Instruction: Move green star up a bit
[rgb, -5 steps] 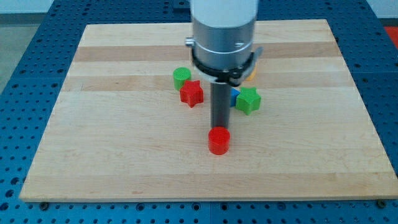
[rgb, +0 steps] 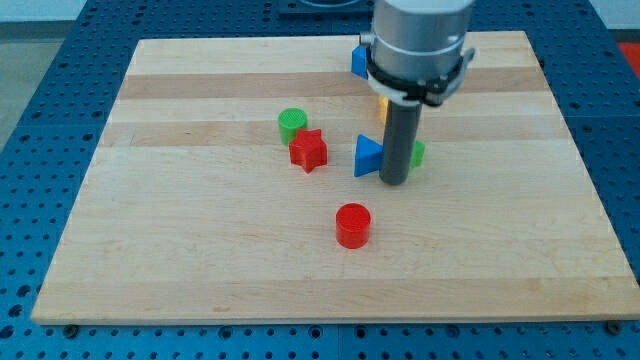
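- On the bench (rgb: 200, 250), nearest the view's left, a green cylinder (rgb: 292, 124) stands with a red star (rgb: 308, 150) touching it on its lower right side; both are well clear of the job.
- A red cylinder (rgb: 352, 225) sits alone toward the view's bottom, apart from everything else.
- A blue triangular block (rgb: 367, 157) lies just to the left of my rod, close beside it and perhaps touching; I cannot tell which.
- My tip (rgb: 394, 183) rests on the bench directly in front of the green star (rgb: 416, 153), which shows only as a sliver past the rod's right edge.
- That is the relation that matters: the star lies just toward the view's top and slightly right of my tip, so a short push toward the top should carry it the right way. I judge the tip sits a little left of the star's centre, so the star may slip off to the right.
- There is no gripper on this arm, so nothing is open, closed or clamped; the rod only touches or nearly touches the star.
- Behind the arm, another blue block (rgb: 358, 61) and an orange-yellow piece (rgb: 381, 106) show only in part.
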